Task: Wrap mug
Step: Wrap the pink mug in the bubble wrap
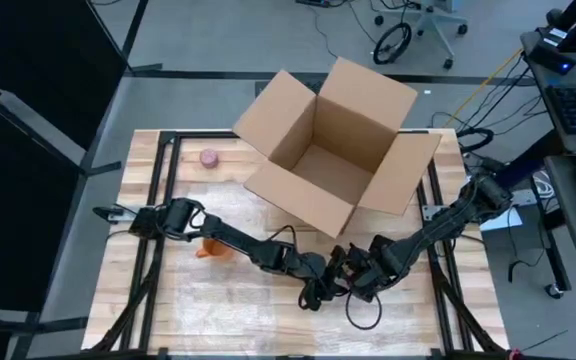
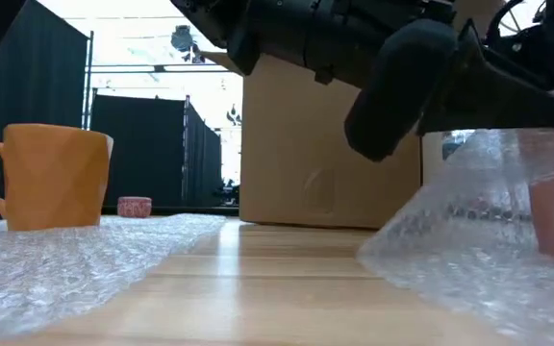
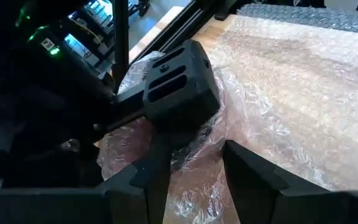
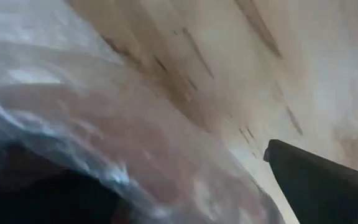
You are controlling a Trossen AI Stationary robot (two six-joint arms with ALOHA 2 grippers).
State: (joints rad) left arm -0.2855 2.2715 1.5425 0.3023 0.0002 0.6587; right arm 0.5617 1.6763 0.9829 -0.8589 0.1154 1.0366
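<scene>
Bubble wrap (image 1: 218, 290) is spread as a clear sheet over the near half of the wooden table (image 1: 143, 160), and an orange mug (image 2: 51, 178) is seen standing upright on its left part in the low view, handle turned left. From above, the mug shows as an orange patch just beside the left arm's forearm. Both grippers are gathered at the near centre of the table, close together. The left gripper (image 3: 188, 180) is held with its two dark fingers spread apart, nothing between them, over a bunched fold of the wrap. The right gripper (image 1: 368, 275) is placed just right of it, and its blocky dark body is seen in the left wrist view pressed into the crumpled wrap, through which something pinkish shows; what that is cannot be told. Whether the right gripper's fingers are spread or pressed together cannot be told, since only one dark finger edge and blurred plastic are shown in its own wrist view. An open cardboard box (image 1: 333, 150) is set at the far centre of the table, and a small pink object (image 1: 209, 157) lies to its left.
</scene>
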